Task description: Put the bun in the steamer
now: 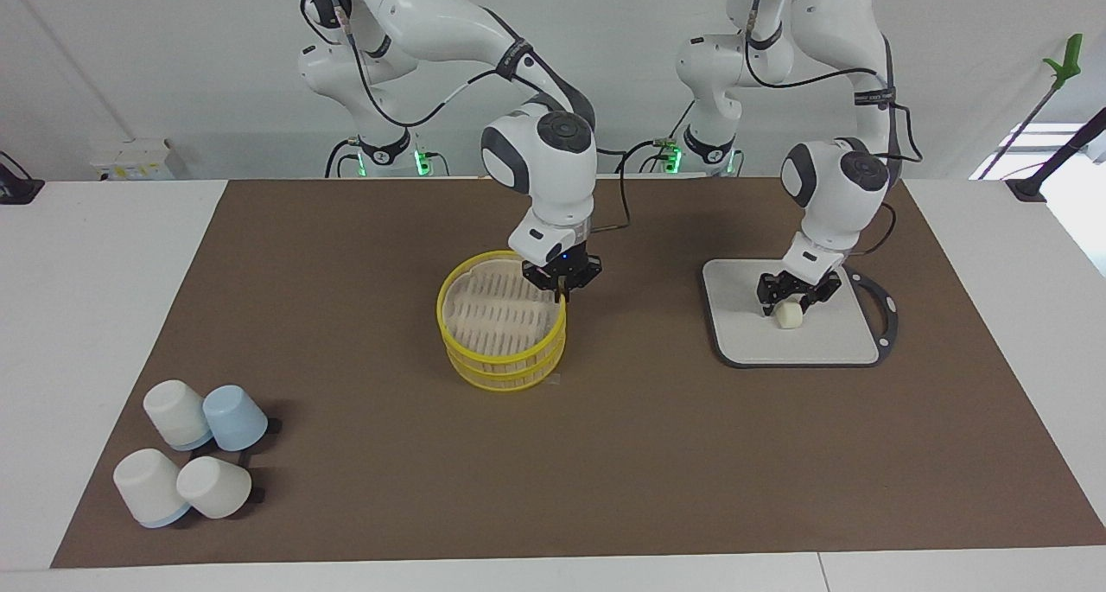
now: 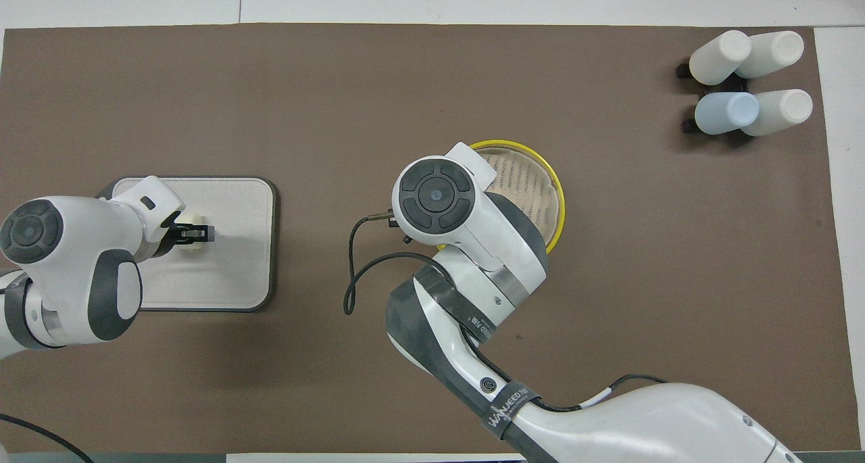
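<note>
White and blue cups point(image 1: 194, 462) stand at our right arm's end of the surface. Our right gripper point(image 1: 563, 288) pinches the steamer point(image 1: 501, 320) rim, jaws closed. Our left gripper point(image 1: 791, 305) is closing on the bun point(image 1: 788, 315) on the tray point(image 1: 829, 341).

bun point(image 1: 788, 316): cream-white | steamer point(image 1: 501, 350): yellow rim, cream slats | mat point(image 1: 346, 488): brown | cups point(image 1: 235, 417): white, pale blue

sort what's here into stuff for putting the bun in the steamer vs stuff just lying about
For the job:
- bun, on the white board, left hand around it
- steamer, right hand at its lid's rim

Lying about:
- four upturned cups at the right arm's end
</note>
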{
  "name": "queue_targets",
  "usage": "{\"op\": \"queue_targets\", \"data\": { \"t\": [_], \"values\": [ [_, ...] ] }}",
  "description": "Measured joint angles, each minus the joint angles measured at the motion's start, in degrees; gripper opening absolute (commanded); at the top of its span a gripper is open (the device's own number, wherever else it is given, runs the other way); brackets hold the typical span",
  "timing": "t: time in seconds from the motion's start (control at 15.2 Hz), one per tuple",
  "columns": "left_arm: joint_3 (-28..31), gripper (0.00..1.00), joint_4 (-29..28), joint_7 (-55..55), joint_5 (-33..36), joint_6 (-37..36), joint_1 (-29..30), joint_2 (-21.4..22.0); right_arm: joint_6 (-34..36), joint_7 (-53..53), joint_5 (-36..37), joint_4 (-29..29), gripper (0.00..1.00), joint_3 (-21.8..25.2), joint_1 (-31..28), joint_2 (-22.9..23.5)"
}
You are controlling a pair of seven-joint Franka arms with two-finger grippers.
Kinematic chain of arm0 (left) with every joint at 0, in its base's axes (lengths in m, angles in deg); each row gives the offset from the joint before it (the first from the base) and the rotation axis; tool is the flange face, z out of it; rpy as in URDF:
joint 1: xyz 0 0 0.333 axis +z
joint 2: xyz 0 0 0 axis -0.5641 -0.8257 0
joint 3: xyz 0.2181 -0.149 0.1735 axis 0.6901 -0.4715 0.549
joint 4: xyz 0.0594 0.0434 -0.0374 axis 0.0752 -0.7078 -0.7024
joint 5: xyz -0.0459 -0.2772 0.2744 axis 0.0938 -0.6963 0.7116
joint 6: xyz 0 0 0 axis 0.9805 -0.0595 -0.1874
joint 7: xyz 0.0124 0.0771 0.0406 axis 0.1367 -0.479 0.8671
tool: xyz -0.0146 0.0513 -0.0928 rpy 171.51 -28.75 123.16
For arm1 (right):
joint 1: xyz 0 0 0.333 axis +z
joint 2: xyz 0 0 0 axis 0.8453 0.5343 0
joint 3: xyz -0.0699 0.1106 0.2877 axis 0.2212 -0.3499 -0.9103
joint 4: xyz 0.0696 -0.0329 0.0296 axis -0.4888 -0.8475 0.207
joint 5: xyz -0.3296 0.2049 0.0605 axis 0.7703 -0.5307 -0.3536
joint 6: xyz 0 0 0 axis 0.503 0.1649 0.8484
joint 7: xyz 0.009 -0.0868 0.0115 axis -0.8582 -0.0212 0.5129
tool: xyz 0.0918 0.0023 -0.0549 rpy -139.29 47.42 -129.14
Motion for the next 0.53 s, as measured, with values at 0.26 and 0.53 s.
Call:
{"op": "queue_targets", "data": {
  "t": [0.26, 0.53],
  "values": [
    [0.0, 0.21, 0.12, 0.0, 0.0, 0.02, 0.0, 0.01, 0.49, 0.54, 0.0, 0.66, 0.0, 0.02, -0.22, -0.04],
    [-0.15, 0.21, 3.1, 1.21, -0.01, -2.94, -0.22, -0.07, 11.89, 7.56, -0.02, 8.68, 0.0, 0.19, -2.65, -0.57]
  ]
}}
